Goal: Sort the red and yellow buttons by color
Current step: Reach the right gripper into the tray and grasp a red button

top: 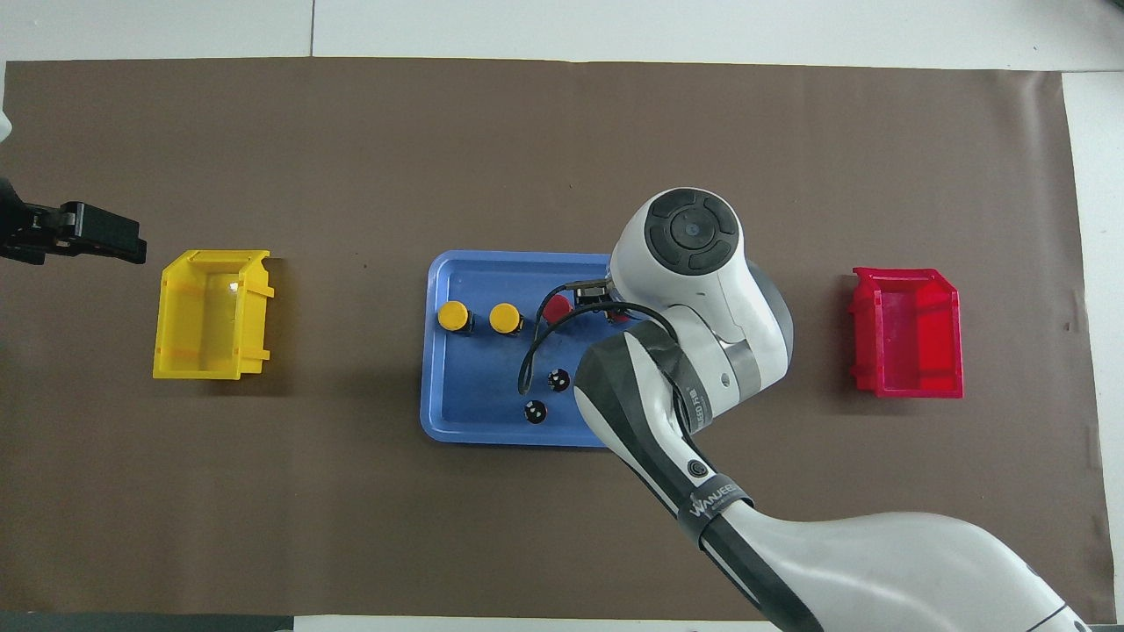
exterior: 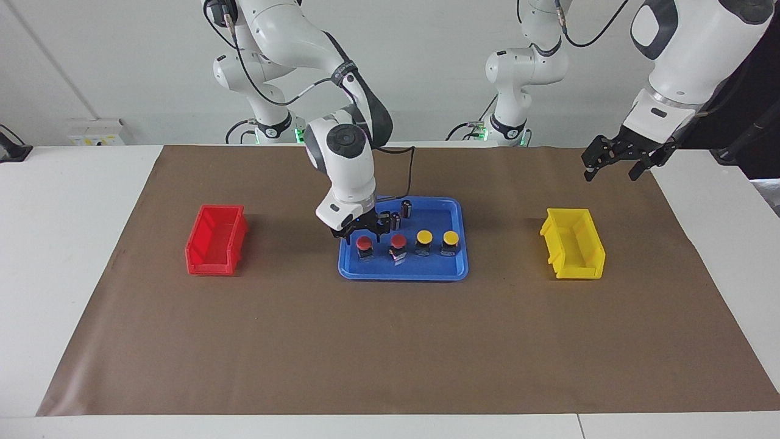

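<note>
Red button [exterior: 364,245] sits under the spread right claw [exterior: 364,230]; left claw [exterior: 612,161] gapes, waiting.

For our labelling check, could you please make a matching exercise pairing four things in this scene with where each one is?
Things:
1. yellow buttons
2. right pincer
3. left pincer
4. red bin

Places:
A. toward the right arm's end of the table
B. in the blue tray, beside the red buttons
C. raised near the yellow bin
D. low over the tray, at a red button

Pairs: 1-B, 2-D, 3-C, 4-A
</note>
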`<state>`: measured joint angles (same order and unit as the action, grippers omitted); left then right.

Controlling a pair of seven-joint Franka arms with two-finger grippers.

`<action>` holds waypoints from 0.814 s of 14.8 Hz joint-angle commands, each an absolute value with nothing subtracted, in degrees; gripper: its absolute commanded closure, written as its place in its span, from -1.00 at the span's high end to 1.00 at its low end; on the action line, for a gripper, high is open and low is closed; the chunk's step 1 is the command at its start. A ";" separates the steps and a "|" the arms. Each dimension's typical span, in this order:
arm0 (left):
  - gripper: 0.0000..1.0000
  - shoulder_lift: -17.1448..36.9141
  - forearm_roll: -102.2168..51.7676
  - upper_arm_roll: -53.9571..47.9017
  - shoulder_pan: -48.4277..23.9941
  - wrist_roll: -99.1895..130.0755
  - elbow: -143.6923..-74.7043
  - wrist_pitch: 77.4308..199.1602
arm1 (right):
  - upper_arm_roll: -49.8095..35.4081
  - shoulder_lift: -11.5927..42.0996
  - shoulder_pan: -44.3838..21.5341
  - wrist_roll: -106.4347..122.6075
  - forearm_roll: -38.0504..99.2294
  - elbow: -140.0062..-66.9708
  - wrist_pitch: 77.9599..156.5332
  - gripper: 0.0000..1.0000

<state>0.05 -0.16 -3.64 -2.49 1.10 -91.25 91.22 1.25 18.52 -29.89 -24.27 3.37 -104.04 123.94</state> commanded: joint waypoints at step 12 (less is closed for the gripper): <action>1.00 -1.32 -1.32 -3.87 -1.67 0.62 -92.29 90.44 | 1.23 17.22 -29.44 -21.09 2.90 -107.58 128.24 -0.51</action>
